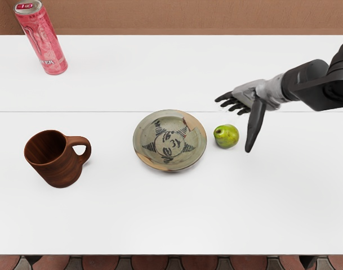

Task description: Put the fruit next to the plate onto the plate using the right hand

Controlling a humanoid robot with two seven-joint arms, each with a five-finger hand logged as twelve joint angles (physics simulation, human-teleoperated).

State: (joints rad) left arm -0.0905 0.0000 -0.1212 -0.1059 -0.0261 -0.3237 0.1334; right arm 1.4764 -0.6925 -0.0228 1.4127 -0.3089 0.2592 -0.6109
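Fruit [226, 136] first: I see a small green one, apple- or pear-like, lying on the table [272, 197] about midway between the near and far edges and a little toward the right edge from the centre. It sits just beside the right rim of the plate [169, 140], with a thin strip of bare table between the two, so it is off the plate and not touching it. The plate is a greenish-grey dish with a dark painted pattern, roughly at the table's centre.

My right hand [247, 107] comes in on its arm from the right edge and hovers on the fruit's far right side. It is opened wide and has hold of nothing. The dark fingers [230, 101] fan out toward the left, beyond the far side of the fruit. The thumb [254, 126] points down toward the near edge, passing just to the right of the fruit. I see a sliver of table between thumb and fruit, so I read them as apart, though I cannot tell how high the hand is above the table.

Away from the work, a brown mug [56, 157] stands toward the left edge, level with the plate, its handle turned right toward the plate. A red can [40, 37] stands at the far left corner. A thin seam [75, 111] runs across the table from left edge to right, just beyond the plate's far rim.
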